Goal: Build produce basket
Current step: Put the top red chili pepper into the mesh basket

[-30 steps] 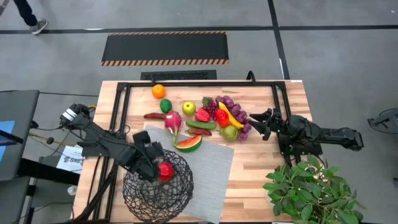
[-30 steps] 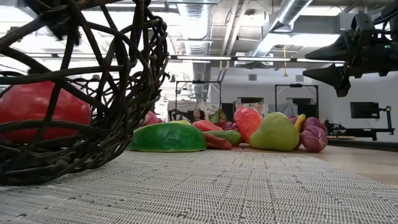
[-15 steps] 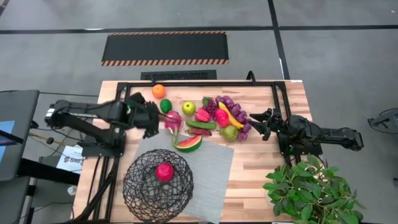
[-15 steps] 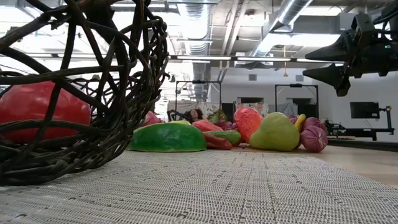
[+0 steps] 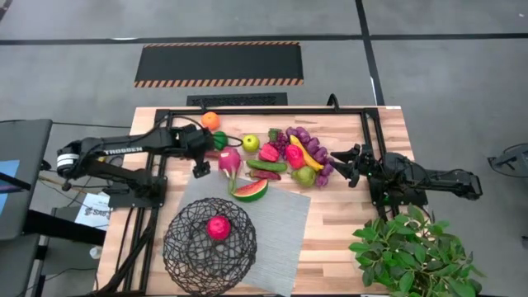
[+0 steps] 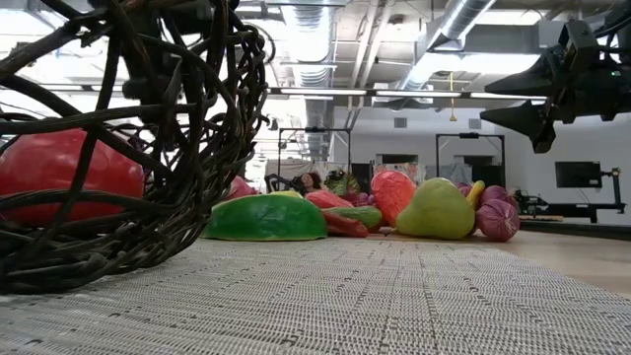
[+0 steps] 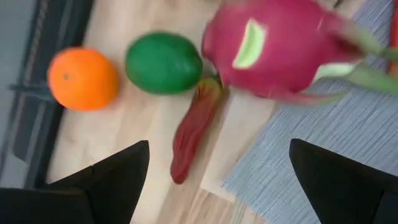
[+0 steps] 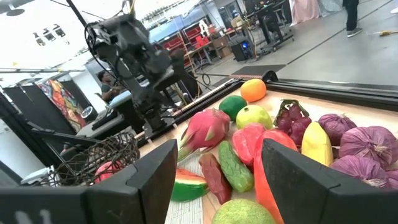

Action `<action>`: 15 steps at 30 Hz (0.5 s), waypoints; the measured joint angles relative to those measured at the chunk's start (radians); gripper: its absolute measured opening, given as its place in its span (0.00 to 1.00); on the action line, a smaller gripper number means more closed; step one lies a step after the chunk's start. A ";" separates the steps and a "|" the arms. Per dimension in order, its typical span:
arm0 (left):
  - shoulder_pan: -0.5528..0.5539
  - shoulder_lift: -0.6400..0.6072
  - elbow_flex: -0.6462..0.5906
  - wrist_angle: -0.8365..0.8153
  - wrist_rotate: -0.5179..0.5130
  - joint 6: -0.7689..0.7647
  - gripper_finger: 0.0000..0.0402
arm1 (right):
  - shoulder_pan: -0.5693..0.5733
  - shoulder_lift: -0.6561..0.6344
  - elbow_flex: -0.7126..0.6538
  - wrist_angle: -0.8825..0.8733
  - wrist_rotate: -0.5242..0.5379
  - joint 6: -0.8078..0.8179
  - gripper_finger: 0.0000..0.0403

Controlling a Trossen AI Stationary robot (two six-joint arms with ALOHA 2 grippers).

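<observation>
Hovering over the back-left of the desk (image 5: 346,223), the left end effector (image 7: 217,180) has its fingers spread wide and empty above a dark red chili (image 7: 191,134), with the lime (image 7: 163,63), orange (image 7: 83,79) and pink dragon fruit (image 7: 273,53) just beyond it. Wire basket (image 5: 209,241) sits at the front on the grey mat (image 5: 276,235) with one red apple (image 5: 218,227) inside; the remaining produce is still piled mid-desk, including watermelon slice (image 5: 251,190), green apple (image 5: 250,143), banana (image 5: 307,153) and purple grapes (image 5: 309,139). Right end effector (image 8: 211,180) waits just right of that pile, fingers spread, holding nothing, near the leafy plant (image 5: 417,252).
</observation>
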 joint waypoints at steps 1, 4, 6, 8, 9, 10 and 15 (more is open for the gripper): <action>0.013 0.000 -0.018 0.007 0.010 0.011 0.93 | 0.000 0.000 0.000 0.000 0.000 0.000 0.63; 0.041 0.000 -0.063 0.037 0.048 0.058 0.93 | 0.000 0.000 0.000 0.000 -0.003 0.000 0.63; 0.053 0.000 -0.093 0.068 0.056 0.085 0.93 | 0.000 0.000 0.000 0.000 -0.003 0.000 0.63; 0.066 0.000 -0.120 0.101 0.059 0.111 0.93 | 0.000 0.000 0.000 0.000 -0.003 0.000 0.63; 0.075 0.000 -0.131 0.121 0.066 0.126 0.93 | 0.000 0.000 0.000 0.000 -0.003 0.003 0.63; 0.083 0.000 -0.143 0.134 0.078 0.140 0.93 | 0.001 0.000 0.000 0.000 -0.003 0.013 0.63; 0.126 0.000 -0.189 0.210 0.126 0.172 0.93 | 0.000 0.000 0.000 0.000 -0.003 0.073 0.63</action>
